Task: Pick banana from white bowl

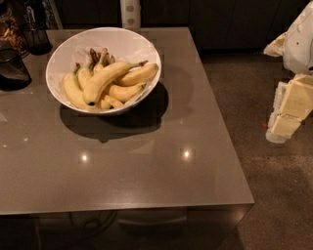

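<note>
The white bowl (124, 45) stands on the back left part of the grey table (146, 166). It holds several yellow bananas. The banana (105, 78), the longest one, lies on top of the others, running diagonally with its black tip at the lower left and its stem at the upper right. My gripper (286, 114) hangs at the right edge of the view, off the table's right side and above the floor, well away from the bowl. It holds nothing that I can see.
Dark containers (12, 68) and a dark wire cup (36, 36) stand at the table's far left, close to the bowl. A white cylinder (129, 12) stands behind the bowl. The table's right edge (230, 136) lies between the gripper and the bowl.
</note>
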You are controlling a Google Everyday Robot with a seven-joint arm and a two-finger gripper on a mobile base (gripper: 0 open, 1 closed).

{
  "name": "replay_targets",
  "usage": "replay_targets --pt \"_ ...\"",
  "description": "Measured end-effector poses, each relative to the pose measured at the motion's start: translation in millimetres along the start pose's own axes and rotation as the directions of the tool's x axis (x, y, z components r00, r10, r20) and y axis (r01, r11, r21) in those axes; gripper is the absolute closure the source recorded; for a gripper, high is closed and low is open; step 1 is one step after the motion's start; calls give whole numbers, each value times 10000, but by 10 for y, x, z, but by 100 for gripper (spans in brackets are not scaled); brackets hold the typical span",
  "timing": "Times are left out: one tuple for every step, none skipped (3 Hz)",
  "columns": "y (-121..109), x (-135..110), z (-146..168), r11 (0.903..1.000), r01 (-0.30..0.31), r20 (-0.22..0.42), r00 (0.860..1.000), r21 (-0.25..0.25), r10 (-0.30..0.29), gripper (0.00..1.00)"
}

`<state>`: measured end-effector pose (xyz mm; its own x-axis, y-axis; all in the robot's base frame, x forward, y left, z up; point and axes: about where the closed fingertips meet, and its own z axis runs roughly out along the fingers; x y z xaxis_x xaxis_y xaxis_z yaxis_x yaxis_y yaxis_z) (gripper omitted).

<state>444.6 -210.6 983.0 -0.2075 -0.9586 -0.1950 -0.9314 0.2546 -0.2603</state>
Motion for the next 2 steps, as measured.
replay_targets --pt "-124 -190 0 9977 659 -130 9977 -168 -661 0" --pt "-233 -488 64 9852 1652 -274 9857 -451 -1665 0"
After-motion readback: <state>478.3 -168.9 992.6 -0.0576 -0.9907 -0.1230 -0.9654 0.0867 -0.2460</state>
